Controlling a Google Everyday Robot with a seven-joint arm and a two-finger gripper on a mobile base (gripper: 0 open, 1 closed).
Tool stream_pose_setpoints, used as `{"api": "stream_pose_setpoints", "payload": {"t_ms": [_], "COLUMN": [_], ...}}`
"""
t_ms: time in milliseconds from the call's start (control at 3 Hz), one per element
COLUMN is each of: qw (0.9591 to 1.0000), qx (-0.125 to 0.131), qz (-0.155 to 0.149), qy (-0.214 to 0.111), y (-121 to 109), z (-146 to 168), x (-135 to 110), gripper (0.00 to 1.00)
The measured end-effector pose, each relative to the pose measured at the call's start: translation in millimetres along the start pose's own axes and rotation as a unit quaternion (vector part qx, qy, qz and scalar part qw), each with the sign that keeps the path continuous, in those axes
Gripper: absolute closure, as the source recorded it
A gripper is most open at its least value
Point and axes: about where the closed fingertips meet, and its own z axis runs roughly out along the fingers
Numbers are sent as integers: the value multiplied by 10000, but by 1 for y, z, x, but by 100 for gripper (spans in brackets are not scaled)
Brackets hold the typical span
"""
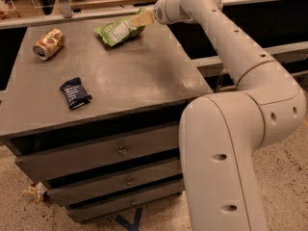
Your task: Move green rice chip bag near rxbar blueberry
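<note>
stretched in from the right over the far edge of the grey cabinet top (pixel 144 81), with the gripper (pixel 143 18) set at the right end of the green rice chip bag (pixel 118 31), overlapping its upper corner. cannot tell whether clamped on the foil or merely against it. near the far right corner of the top: that bag, crinkled, white label panel up, lying at a slant. well apart from it, toward the near left: the rxbar blueberry (pixel 75 92), flat, dark navy, white text upward, close to the front edge. at the far left, on its side: a dented gold can (pixel 48 43), apart from both. below the top: three closed drawers (pixel 120 150) with small knobs. filling the right foreground: the pale arm (pixel 240 105), bent from its thick base link up to the wrist. beneath everything: speckled floor (pixel 288 177).
</note>
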Motion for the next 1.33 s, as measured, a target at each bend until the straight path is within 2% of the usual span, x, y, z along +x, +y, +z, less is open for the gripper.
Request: {"api": "stream_pose_setpoints", "payload": {"t_ms": [333,667,1333], "qw": [9995,9979,9912], "qx": [-44,81,414], "qz": [318,631,1181], "qy": [-4,-105,-421], "y": [9,12,11], "z": [15,29,64], "x": [7,7,2], "gripper": [0,0,0]}}
